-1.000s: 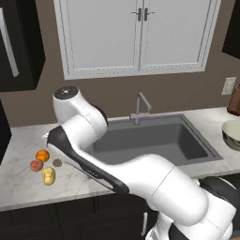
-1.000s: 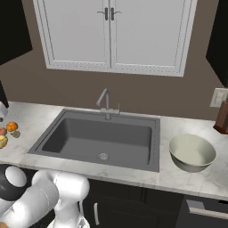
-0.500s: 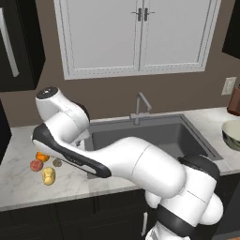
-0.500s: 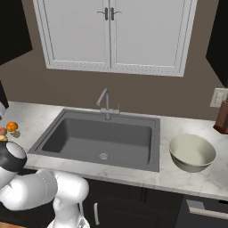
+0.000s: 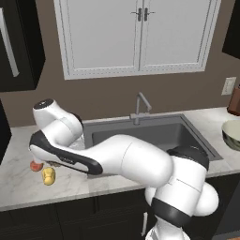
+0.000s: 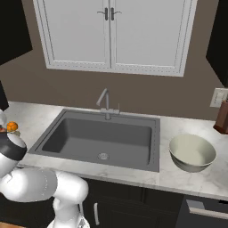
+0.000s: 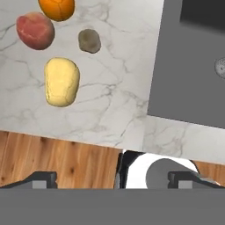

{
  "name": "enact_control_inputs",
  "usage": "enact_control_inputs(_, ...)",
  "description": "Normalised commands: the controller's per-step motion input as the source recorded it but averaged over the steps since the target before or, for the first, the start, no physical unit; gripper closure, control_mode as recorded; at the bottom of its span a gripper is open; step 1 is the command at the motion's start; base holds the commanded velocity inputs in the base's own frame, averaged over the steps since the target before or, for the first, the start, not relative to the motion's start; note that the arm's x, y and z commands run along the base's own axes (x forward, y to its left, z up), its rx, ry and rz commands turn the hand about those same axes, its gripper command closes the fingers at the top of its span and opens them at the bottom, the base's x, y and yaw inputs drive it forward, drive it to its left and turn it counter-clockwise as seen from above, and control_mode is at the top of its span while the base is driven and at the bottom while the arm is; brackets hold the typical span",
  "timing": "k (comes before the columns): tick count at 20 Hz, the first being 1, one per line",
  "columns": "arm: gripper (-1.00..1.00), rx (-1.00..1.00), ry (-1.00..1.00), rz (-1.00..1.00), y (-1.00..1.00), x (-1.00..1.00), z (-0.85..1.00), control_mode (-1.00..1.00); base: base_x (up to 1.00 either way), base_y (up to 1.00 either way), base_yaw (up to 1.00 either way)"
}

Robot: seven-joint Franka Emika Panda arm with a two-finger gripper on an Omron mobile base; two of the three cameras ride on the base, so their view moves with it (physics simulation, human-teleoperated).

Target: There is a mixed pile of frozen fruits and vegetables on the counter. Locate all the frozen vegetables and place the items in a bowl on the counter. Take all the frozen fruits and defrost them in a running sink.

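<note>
In the hand view the mixed pile lies on the white marble counter (image 7: 114, 101): an orange ball (image 7: 56, 8), a reddish-pink ball (image 7: 35, 30), a grey-brown disc (image 7: 89, 41) and a yellow lumpy piece (image 7: 61, 81). My gripper (image 7: 113, 179) hangs above the counter's front edge, open, with nothing between its fingertips (image 7: 41, 179). The pile sits ahead and to the left of it. The dark sink (image 7: 193, 61) fills that view's right side. The left base view shows the yellow piece (image 5: 48, 176) and the reddish ball (image 5: 35, 166) beside my arm. The beige bowl (image 6: 192, 152) stands right of the sink (image 6: 102, 136).
A slim silver faucet (image 6: 104, 100) rises behind the basin, and a round drain (image 6: 103, 156) sits in its floor. A brown block (image 6: 221, 118) stands at the far right against the wall. Wooden floor (image 7: 57, 154) shows below the counter edge.
My arm has swung further left over the pile, and in the left base view it now hides the orange ball and the disc. The gripper has stayed open.
</note>
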Motion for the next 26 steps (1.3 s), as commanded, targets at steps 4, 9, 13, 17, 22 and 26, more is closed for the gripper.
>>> enact_control_inputs(4,-1.00,0.00,0.08,0.00,0.39,0.10,-0.54,-1.00,0.00,0.00,0.00)
enact_control_inputs(9,-1.00,0.00,0.00,0.00,0.37,0.27,-0.25,-1.00,0.00,0.00,0.00)
enact_control_inputs(13,-1.00,0.01,0.00,0.00,0.17,0.38,-0.21,-1.00,0.00,0.00,0.00)
enact_control_inputs(17,-1.00,0.02,0.05,0.00,0.02,0.22,-0.34,-1.00,0.00,0.00,0.00)
enact_control_inputs(22,-1.00,0.01,0.07,0.00,0.08,0.04,-0.40,-1.00,0.00,0.00,0.00)
enact_control_inputs(26,-1.00,0.04,0.02,0.00,0.31,0.14,-0.21,-1.00,0.00,0.00,0.00)
